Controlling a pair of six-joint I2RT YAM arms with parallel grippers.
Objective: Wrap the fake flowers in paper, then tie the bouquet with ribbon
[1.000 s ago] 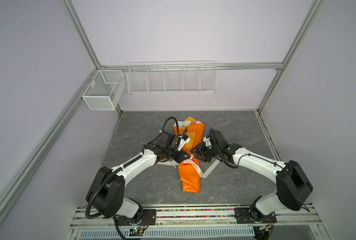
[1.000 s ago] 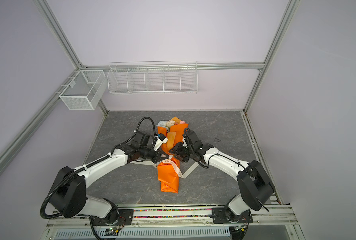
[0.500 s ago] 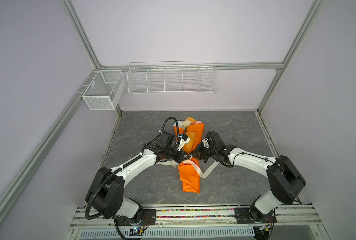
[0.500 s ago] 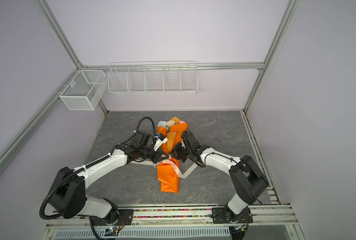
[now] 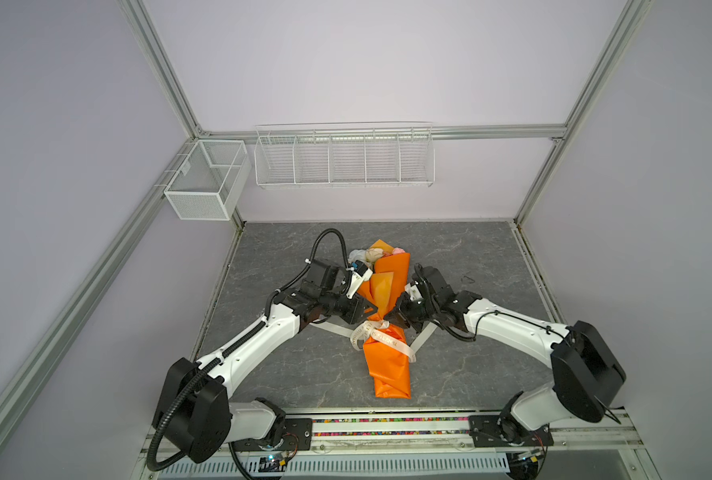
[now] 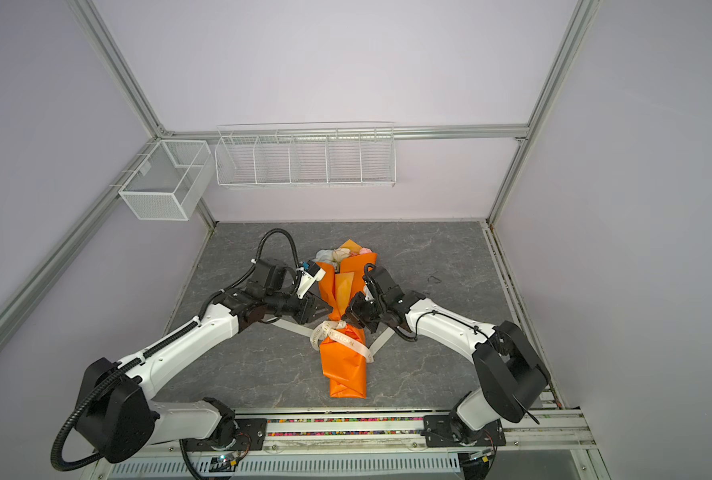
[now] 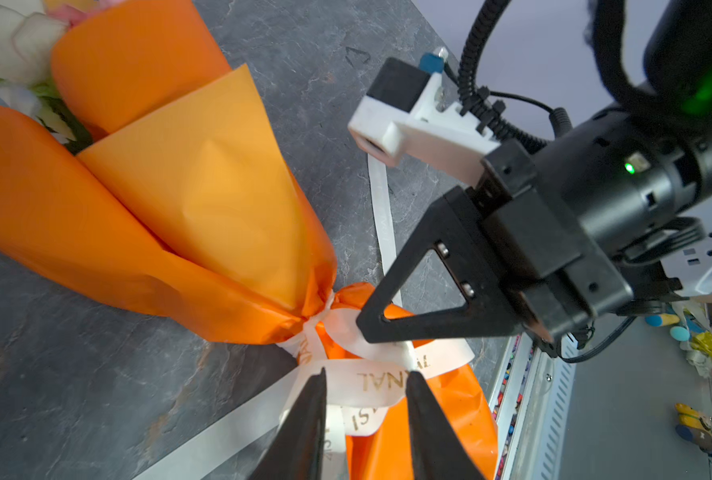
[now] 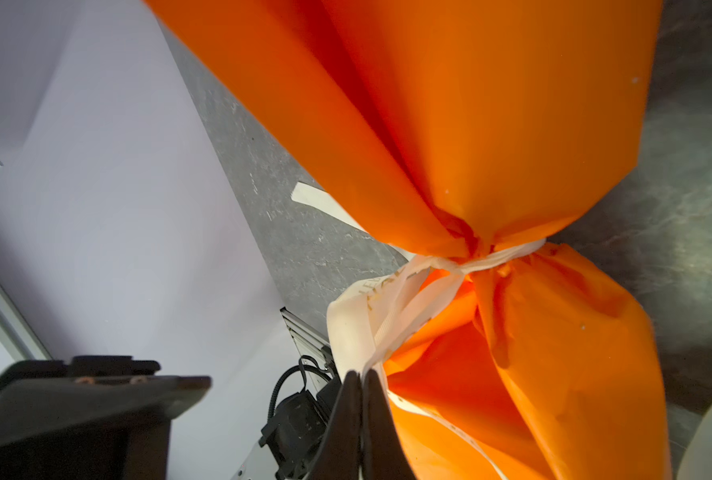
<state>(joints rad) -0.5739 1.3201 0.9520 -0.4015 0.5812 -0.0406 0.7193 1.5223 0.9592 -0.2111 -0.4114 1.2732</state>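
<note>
The grey table (image 5: 470, 257) fills the floor of the cell. Two arms reach in from the front rail, the left arm (image 5: 258, 340) and the right arm (image 5: 512, 328), and meet near the middle. On the back wall hangs a wide wire rack (image 5: 344, 158), with a mesh basket (image 5: 204, 183) on the left wall beside it.

The bouquet (image 5: 387, 361) lies flat in the middle of the table in both top views (image 6: 344, 365). It is wrapped in orange paper, with the flowers (image 5: 373, 253) toward the back wall and the closed end toward the rail. The heads are white, cream and pink.

A cream ribbon (image 5: 381, 334) with gold lettering goes around the waist of the bouquet and pinches the paper in tight there (image 8: 500, 253). Its loops lie over the lower wrap, and two tails run out across the table, one under each arm.

The left gripper (image 7: 367, 376) hovers at the knot with its jaws apart. A lettered band of ribbon shows in the gap, gripped by neither finger. The right gripper (image 8: 362, 376) comes in from the other side, its jaws pressed together on a loop of ribbon just beside the knot.

A small dark loop (image 5: 466, 277) lies on the table behind the right arm, well apart from the bouquet.
</note>
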